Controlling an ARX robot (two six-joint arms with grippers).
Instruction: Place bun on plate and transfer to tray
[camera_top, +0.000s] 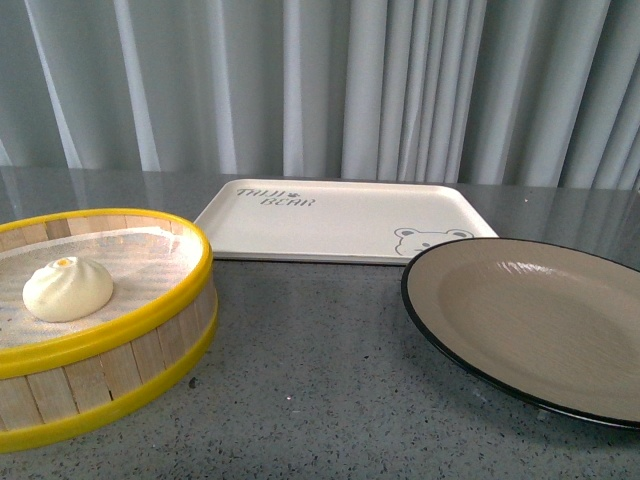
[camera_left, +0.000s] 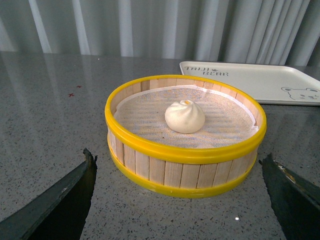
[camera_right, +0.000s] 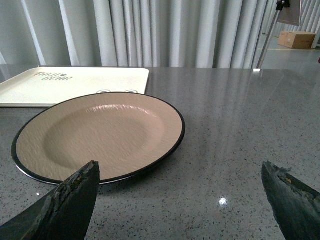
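The white bun (camera_top: 67, 288) with an orange dot sits inside a yellow-rimmed wooden steamer basket (camera_top: 150, 355) at the front left. It also shows in the left wrist view (camera_left: 184, 117). The beige plate (camera_top: 540, 322) with a black rim lies empty at the front right, and shows in the right wrist view (camera_right: 100, 135). The cream tray (camera_top: 340, 220) with a bear face lies behind, empty. My left gripper (camera_left: 177, 162) is open, short of the basket. My right gripper (camera_right: 180, 172) is open, beside the plate's near edge. Neither arm shows in the front view.
The objects rest on a grey speckled table (camera_top: 320, 380). Pale curtains (camera_top: 320, 80) hang behind it. In the right wrist view a cardboard box (camera_right: 297, 39) and a stand pole (camera_right: 270, 30) stand beyond the table's far side.
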